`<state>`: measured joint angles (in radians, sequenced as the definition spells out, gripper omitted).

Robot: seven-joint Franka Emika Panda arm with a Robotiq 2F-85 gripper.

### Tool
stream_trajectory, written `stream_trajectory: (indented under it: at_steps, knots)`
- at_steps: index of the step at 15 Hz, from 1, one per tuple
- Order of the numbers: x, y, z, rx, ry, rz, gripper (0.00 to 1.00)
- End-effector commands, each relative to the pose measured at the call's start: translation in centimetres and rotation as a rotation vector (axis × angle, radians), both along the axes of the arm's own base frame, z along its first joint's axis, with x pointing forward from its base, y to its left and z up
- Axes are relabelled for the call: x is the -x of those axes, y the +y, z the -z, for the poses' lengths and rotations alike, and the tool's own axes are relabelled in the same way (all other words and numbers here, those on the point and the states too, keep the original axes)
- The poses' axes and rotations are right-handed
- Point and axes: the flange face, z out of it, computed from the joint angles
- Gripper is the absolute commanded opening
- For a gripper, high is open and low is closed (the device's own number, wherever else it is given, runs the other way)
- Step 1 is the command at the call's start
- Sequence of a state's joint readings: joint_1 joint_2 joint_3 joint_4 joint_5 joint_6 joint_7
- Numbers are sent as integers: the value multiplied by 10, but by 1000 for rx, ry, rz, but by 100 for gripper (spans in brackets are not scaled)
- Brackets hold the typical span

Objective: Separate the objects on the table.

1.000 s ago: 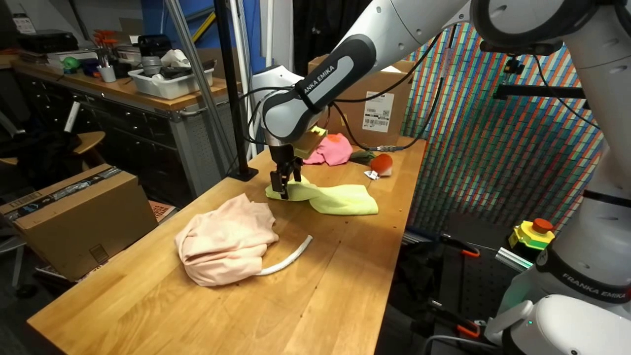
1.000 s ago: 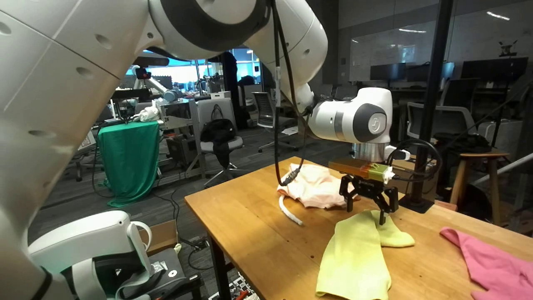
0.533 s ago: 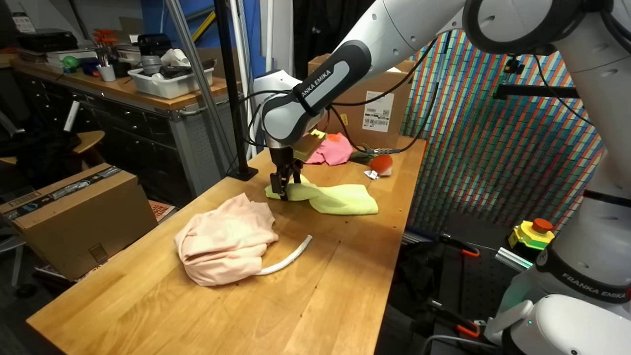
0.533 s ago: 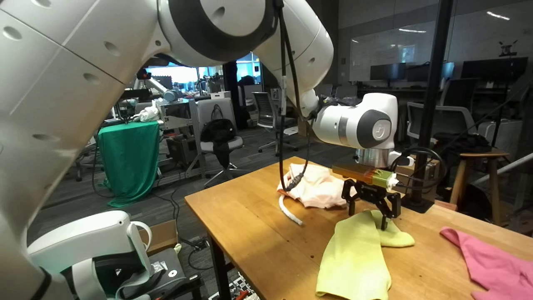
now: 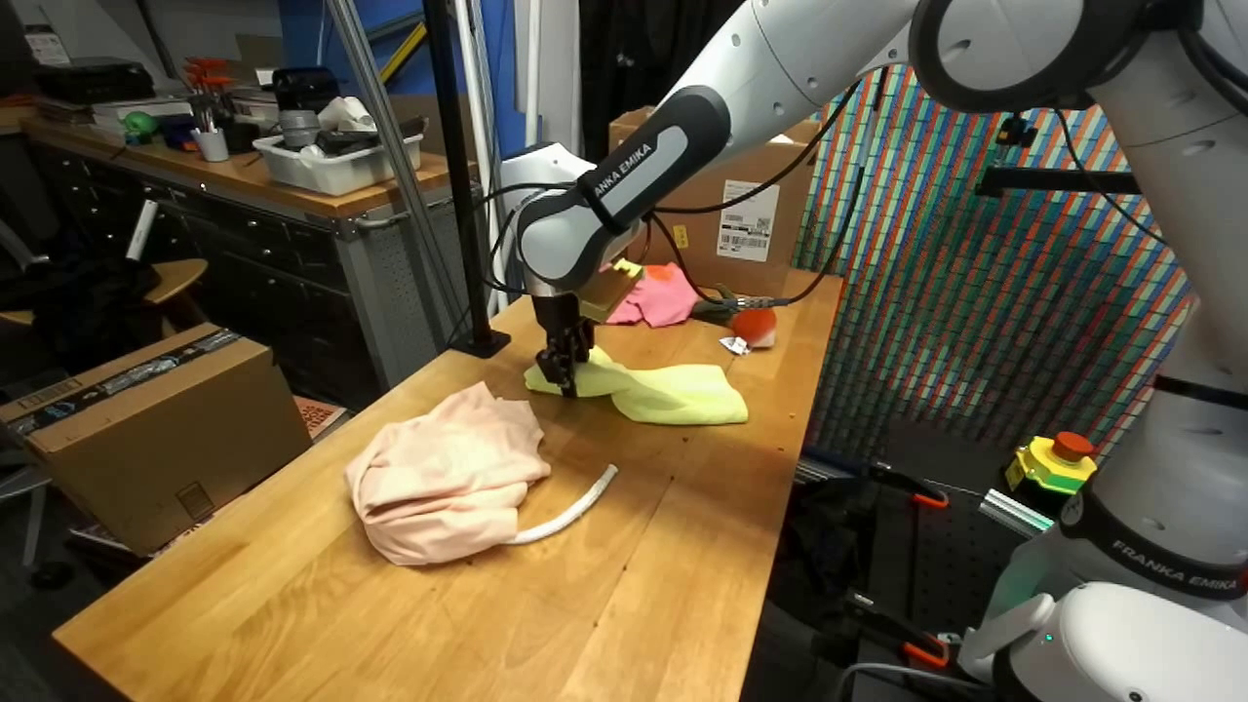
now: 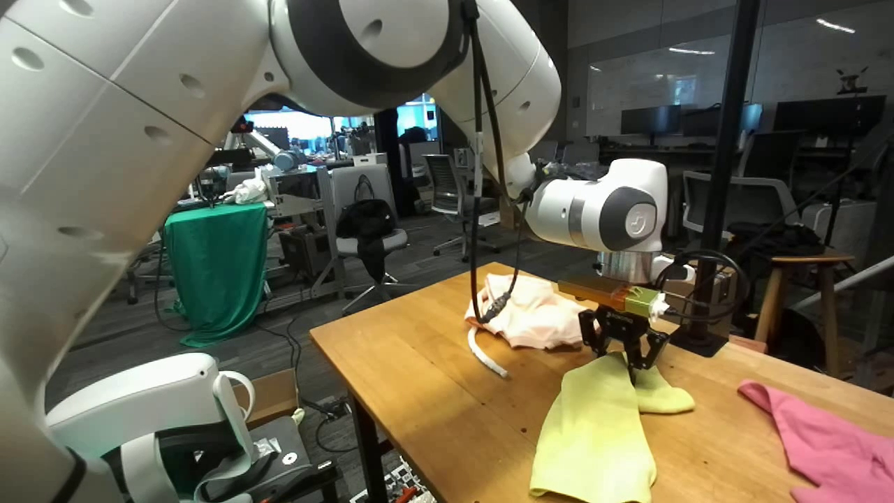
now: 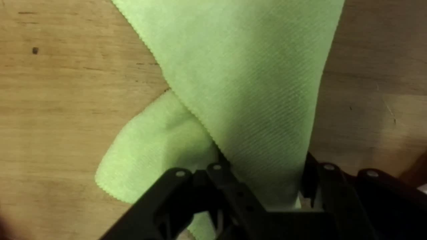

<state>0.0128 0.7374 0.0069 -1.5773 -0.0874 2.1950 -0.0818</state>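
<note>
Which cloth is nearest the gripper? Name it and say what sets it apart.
The yellow-green cloth: in the wrist view, the gripper straddles part of it. The pink cloth and peach cloth lie apart from the gripper.

The arm (image 5: 829, 39) rises from its base (image 5: 1160, 526) and bends high at the elbow (image 6: 377, 56), the forearm (image 6: 513, 77) sloping down and outward to the wrist (image 6: 632, 206). Beneath the wrist in both exterior views, the gripper (image 6: 617, 368) hangs low, pointing down. In the wrist view, its two black fingers (image 7: 310, 176) face each other across a gap, standing partway apart at the tips.
</note>
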Motion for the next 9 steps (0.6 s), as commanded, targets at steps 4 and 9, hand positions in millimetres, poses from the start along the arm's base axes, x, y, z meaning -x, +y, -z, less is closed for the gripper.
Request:
stream_trajectory:
  at_steps: [4, 9]
  knots:
    - [-6, 1, -9, -11, -8, -2, 12]
    - [-3, 1, -10, -2, -11, 10, 15]
